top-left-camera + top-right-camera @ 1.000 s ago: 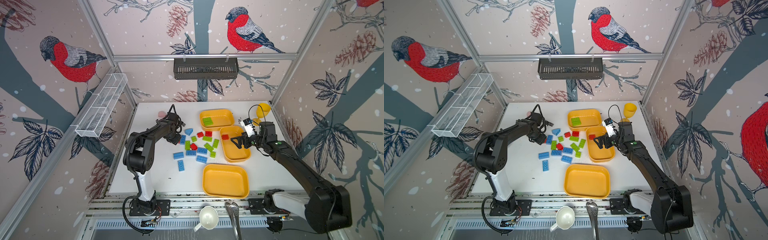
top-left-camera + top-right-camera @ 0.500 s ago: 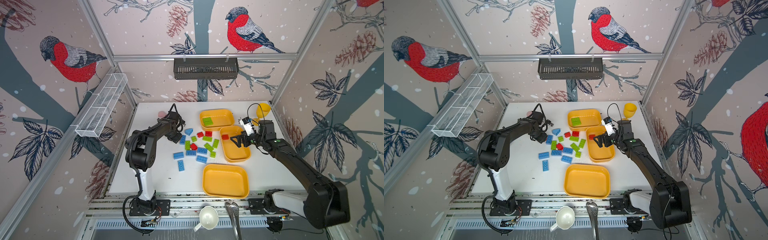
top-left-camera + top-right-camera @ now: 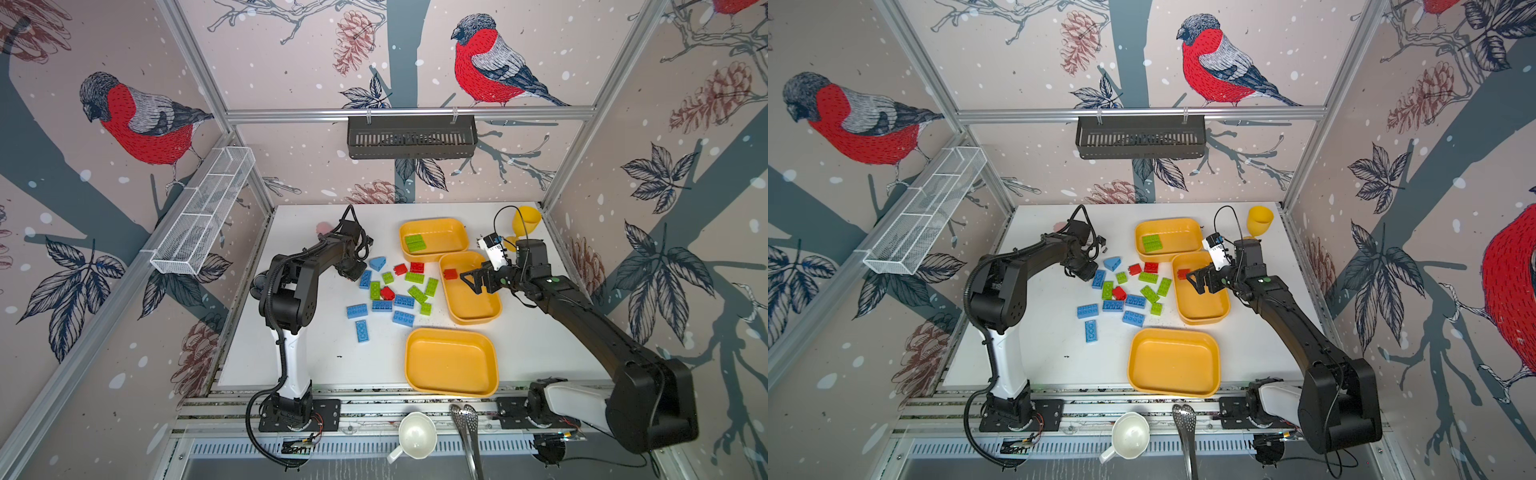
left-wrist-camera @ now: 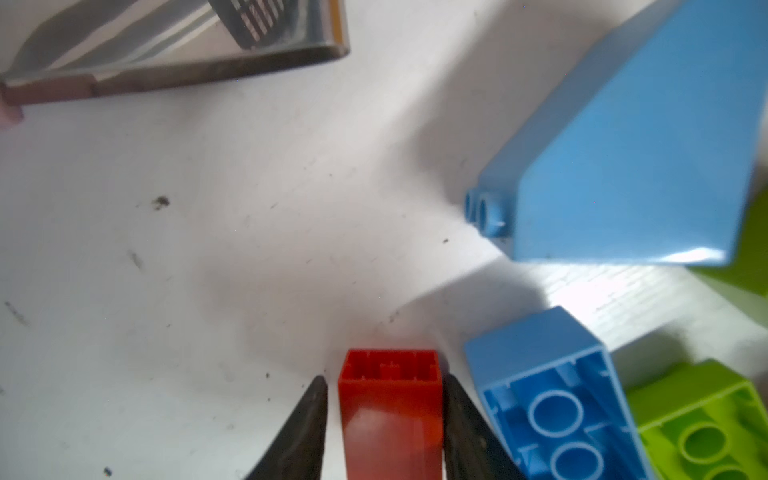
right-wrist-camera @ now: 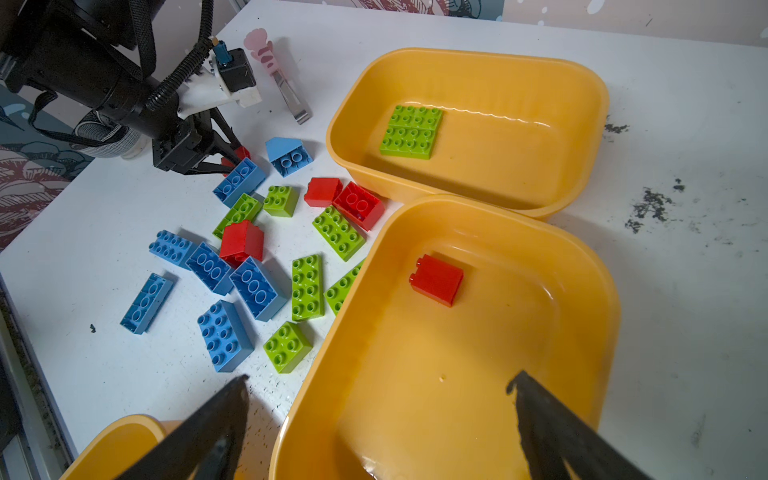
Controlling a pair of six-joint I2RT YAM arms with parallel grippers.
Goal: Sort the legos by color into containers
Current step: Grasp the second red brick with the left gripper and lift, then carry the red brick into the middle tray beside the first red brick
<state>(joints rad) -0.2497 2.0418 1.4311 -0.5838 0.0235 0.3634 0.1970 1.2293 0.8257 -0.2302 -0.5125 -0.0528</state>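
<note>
Now, left of centre, the left gripper [image 3: 354,272] pinches a red brick [image 4: 390,399] at the pile's [image 3: 401,300] edge and may snag the blue brick [image 4: 548,407] beside it; at right, the right gripper [image 5: 378,382] gapes empty over the middle tray [image 5: 582,266].

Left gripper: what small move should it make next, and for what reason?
Probably a short straight lift. In the left wrist view the left gripper has its jaws against both sides of a red brick, and a blue brick lies close beside it, so a sideways move could push it. The middle tray already holds one red lego.
</note>
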